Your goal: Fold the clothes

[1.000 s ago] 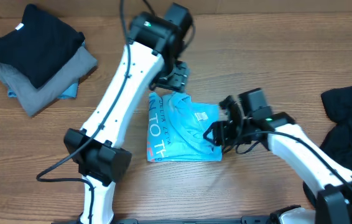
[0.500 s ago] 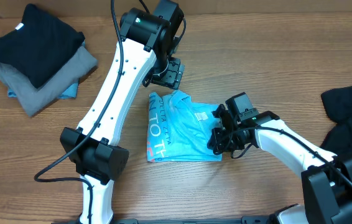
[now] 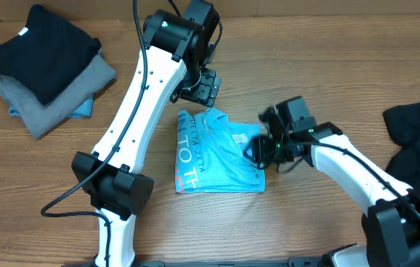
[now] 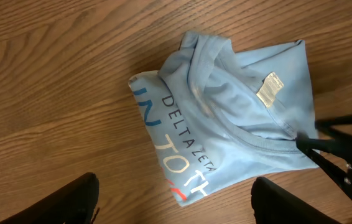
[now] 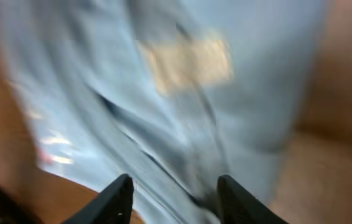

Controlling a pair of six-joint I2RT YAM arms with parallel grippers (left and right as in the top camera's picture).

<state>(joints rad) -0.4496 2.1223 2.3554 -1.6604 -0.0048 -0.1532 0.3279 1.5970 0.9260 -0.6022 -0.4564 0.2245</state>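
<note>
Item: the soft light sky-blue T-shirt (image 3: 217,152) with white printed lettering lies folded to a rough square on the brown wooden counter (image 3: 329,67). It sits just ahead of and below the left fingers (image 4: 86,196), and its collar-side edge is just below the right fingers (image 5: 121,194).

Left fingers: spread wide, empty, hanging clear of the cloth.

Right fingers: partly apart at the shirt's edge. That view is blurred, and no cloth is seen pinched.

Judgement: this shirt's folding looks near complete, and the step in hand is tidying the loose edge. The next move likely calls for a shallow, level nip that does not drag the folds open.

Against the earlier frames, the left fingers have hardly moved, and the right fingers have shifted slightly at the shirt's edge.

Further out, a stack of folded black and grey garments (image 3: 43,70) lies well beyond the left fingers. A loose black garment (image 3: 418,141) lies well to the right of the right fingers.
</note>
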